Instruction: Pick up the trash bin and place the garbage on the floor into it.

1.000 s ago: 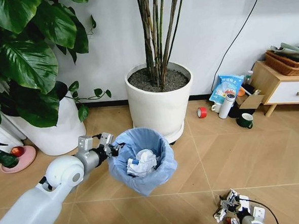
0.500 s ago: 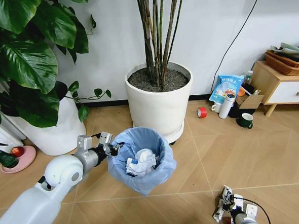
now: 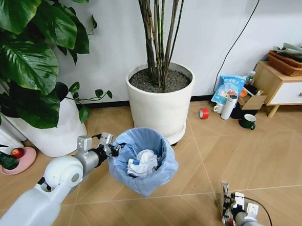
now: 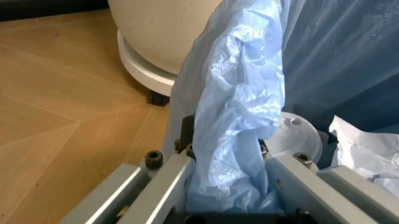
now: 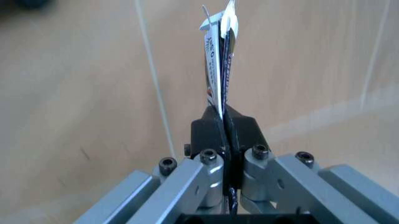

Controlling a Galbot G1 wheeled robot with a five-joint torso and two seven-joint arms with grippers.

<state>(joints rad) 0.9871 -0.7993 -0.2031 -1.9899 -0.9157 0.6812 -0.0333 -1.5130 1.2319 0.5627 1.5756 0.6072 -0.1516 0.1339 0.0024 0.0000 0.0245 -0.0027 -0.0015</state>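
The floor of tan chevron planks spreads under everything, with a large white plant pot standing just behind the work. In front of that pot the trash bin hangs off the planks, tilted a little, its blue liner folded over the rim and crumpled white paper already lying inside. The left gripper has its jaws closed on the bin's near-left rim; the left wrist view shows bunched liner pinched between them, so the hold is partly on slippery plastic. Low at the right, near the floor and well apart from the bin, the right gripper has its jaws pressed tight on a thin flat wrapper that stands up from between them.

The step in hand looks like carrying this wrapper to the bin. To do it well, the right arm should rise clear of the planks, cross above the rim, and release only once the wrapper hangs over the opening; the left arm should keep the mouth level, since a bag-only grip may slide
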